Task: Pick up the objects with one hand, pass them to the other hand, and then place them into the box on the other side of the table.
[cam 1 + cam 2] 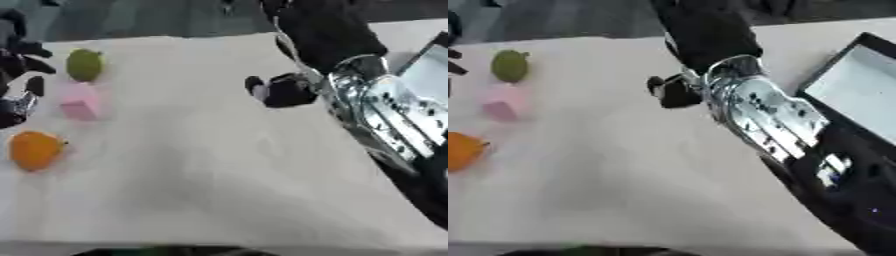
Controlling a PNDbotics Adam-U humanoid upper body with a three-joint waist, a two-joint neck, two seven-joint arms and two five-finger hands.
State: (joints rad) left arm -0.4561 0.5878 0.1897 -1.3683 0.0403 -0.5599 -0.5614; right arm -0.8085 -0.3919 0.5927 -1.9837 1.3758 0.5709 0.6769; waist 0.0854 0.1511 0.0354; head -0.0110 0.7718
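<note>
Along the left edge of the pale surface (219,165), three small things in a column, none touching: nearest the far left corner a green rounded fruit (85,64); just nearer the front, a pink block (80,103), boxy, one face paler than the other; closer to the front left corner an orange rounded fruit (35,150) with a small stub at its right side. At the very left edge beside the green fruit and the block, black and silver parts of the left hand (17,65), mostly cut off by the frame, so cannot tell whether its fingers are apart or together; touching none of the three things as far as can be seen. Past the middle, toward the far right part of the surface, the right hand (677,90), reached by a black and silver forearm from the lower right; fingers (256,87) open and stretched toward the far edge, nothing visible between them, blurred, well apart from the three things. At the right edge of the surface, a dark-rimmed box (826,75) with a pale grey floor, nothing visible inside the part in view, its far side cut off by the frame.
</note>
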